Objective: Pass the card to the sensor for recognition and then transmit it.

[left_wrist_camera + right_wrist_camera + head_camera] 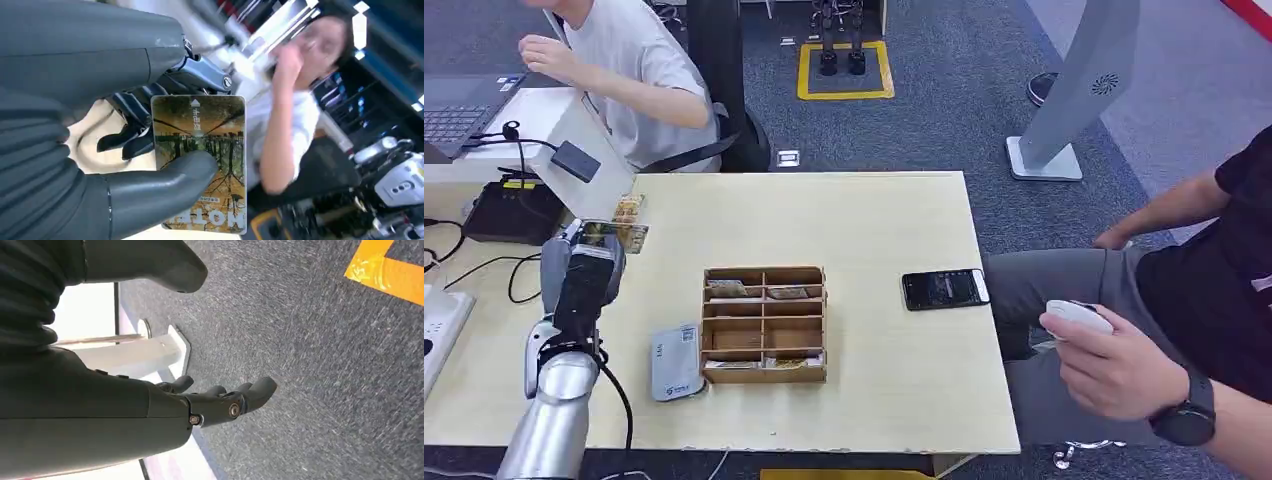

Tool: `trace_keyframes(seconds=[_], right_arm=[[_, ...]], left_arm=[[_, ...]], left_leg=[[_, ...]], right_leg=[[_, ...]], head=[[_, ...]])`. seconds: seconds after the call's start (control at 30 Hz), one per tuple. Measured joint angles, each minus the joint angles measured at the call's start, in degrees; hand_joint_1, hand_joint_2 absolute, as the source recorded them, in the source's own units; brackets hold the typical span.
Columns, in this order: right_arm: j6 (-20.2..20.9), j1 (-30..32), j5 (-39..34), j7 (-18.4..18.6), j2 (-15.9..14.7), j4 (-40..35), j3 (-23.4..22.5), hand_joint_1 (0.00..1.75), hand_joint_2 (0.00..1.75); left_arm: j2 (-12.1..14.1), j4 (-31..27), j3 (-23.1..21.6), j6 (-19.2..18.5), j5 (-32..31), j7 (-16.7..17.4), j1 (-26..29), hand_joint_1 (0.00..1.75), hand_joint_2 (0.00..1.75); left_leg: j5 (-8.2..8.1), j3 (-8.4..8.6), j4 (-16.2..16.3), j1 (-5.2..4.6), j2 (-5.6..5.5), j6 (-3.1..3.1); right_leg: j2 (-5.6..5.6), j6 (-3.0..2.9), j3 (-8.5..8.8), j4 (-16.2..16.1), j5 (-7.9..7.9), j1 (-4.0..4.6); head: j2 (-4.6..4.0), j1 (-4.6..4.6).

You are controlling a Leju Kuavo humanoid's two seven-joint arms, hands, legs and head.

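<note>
Card (200,150) pinched between thumb and fingers (132,112).

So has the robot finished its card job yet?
Not yet. Done: the left hand has picked up the card and holds it above the table, away from the wooden card box. Left: showing it to a sensor, then passing it on. The right hand hangs free, holding nothing.

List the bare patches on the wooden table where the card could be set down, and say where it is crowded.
Free: the wide strip of the table between its far edge and the wooden organizer; the near-right corner below the phone. Crowded: the left side, where the left hand holds the card beyond the grey card reader, which lies close beside the organizer.
</note>
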Motion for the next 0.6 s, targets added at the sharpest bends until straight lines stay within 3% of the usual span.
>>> trace_keyframes(seconds=[0.07,0.13,0.27,0.6], right_arm=[[0.09,-0.06,0.39,0.07,-0.02,0.00,0.55,0.00,1.75],[0.22,-0.21,0.41,0.09,-0.15,0.00,1.18,0.00,1.75],[0.61,-0.35,0.44,0.17,-0.59,0.00,2.34,0.00,1.75],[0.31,-0.47,0.44,-0.44,-1.14,0.00,4.96,0.00,1.75]], left_arm=[[1.01,1.79,-1.75,2.90,-8.58,0.63,-3.15,1.75,1.75],[1.72,4.31,-3.34,4.04,-13.19,0.65,-6.44,1.75,1.75],[2.01,8.45,-6.47,5.67,-18.85,1.18,-11.33,1.75,1.75],[3.85,15.78,-12.70,15.58,-33.56,2.93,-16.40,1.75,1.75]], left_leg=[[0.00,-0.01,0.00,0.00,-0.01,0.00],[0.00,-0.01,0.00,0.00,-0.02,0.00],[0.01,-0.01,0.01,-0.01,0.02,-0.01],[0.00,-0.01,0.00,-0.01,0.04,0.00]], right_leg=[[-0.01,0.00,-0.01,0.00,0.00,0.00],[-0.01,0.00,0.00,0.00,0.00,0.00],[0.02,0.00,0.00,0.00,0.04,0.00],[0.07,0.00,-0.02,0.00,0.03,0.00]], head=[[0.02,0.02],[0.00,0.00],[0.02,0.00],[0.00,0.00]])
